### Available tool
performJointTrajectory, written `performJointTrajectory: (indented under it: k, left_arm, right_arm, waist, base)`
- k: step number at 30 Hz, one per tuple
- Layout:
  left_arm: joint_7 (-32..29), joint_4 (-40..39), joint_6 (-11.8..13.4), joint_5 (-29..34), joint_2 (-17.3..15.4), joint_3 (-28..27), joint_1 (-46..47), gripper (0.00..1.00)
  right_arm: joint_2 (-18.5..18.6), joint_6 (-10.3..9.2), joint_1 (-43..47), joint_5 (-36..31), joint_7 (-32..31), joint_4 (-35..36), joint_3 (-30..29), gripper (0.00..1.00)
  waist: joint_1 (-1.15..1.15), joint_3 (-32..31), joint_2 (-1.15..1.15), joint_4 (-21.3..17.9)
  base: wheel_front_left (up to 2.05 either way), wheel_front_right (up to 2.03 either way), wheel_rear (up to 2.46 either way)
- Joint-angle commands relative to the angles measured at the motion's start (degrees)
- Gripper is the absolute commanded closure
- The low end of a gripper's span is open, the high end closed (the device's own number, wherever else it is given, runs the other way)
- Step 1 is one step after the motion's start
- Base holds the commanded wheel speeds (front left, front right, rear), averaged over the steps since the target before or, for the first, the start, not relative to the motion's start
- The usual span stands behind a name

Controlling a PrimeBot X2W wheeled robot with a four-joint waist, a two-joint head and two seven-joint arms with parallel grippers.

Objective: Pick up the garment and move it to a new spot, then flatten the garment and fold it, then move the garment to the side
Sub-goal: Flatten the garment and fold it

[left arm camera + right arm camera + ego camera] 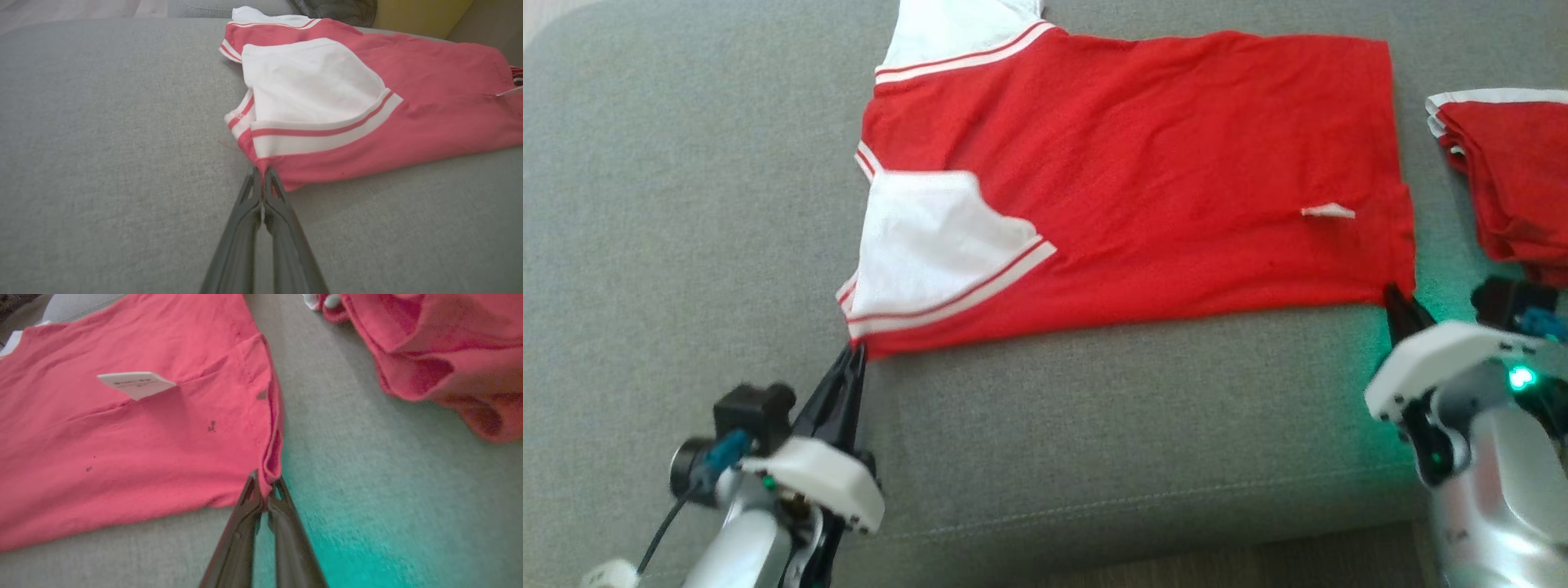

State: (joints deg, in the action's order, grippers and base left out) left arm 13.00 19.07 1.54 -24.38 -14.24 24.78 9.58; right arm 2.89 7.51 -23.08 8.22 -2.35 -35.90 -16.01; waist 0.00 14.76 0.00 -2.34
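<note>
Since the left hand (pixel 856 353) and right hand (pixel 1395 296) each pinch a near corner of the red-and-white jersey shirt (pixel 1143 180) lying flat on the grey fabric cushion (pixel 686 245), they should lift level and together.

1. Left gripper (pixel 856 353): long dark fingers (pixel 837 400), white shell (pixel 821 482), silver forearm (pixel 739 547).
2. Left wrist: black camera (pixel 754 411), blue plug (pixel 723 453), thin black cable (pixel 666 527).
3. Right gripper (pixel 1396 294): dark fingers, white shell, green light (pixel 1521 377) on a silver forearm.
</note>
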Motion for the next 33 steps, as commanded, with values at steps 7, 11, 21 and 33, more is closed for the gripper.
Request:
performJointTrajectory:
  k: [7,11,21,33]
  left_arm:
    - [-5.46,-12.08,2.79,-1.1,-4.69,-2.63,-7.17,1.0]
    - [-11.47,-18.03,3.71,-2.54,-6.37,-1.55,-12.45,1.0]
    - [-18.19,-22.49,8.34,-2.89,-6.44,-1.36,-14.18,0.0]
    - [-26.34,-23.88,-0.87,0.33,-11.53,-1.94,16.62,0.0]
  right_arm:
    - [3.37,-0.02,8.08,1.01,-6.04,9.32,-0.94,1.0]
    - [4.58,-0.02,12.39,1.36,-9.63,14.03,-1.21,1.0]
    - [2.34,-0.02,15.79,-2.69,-10.85,21.72,-4.47,0.0]
    - [0.66,-0.02,13.96,-2.24,-9.35,32.98,2.89,0.0]
  waist:
    - [0.0,-0.74,0.0,0.23]
    - [0.0,-1.37,0.0,0.6]
    - [0.0,-3.23,0.0,1.34]
    - [0.0,-0.38,0.0,-0.29]
  base:
    - [0.0,0.0,0.0]
    - [0.0,0.0,0.0]
    - [0.0,0.0,0.0]
    - [0.0,0.0,0.0]
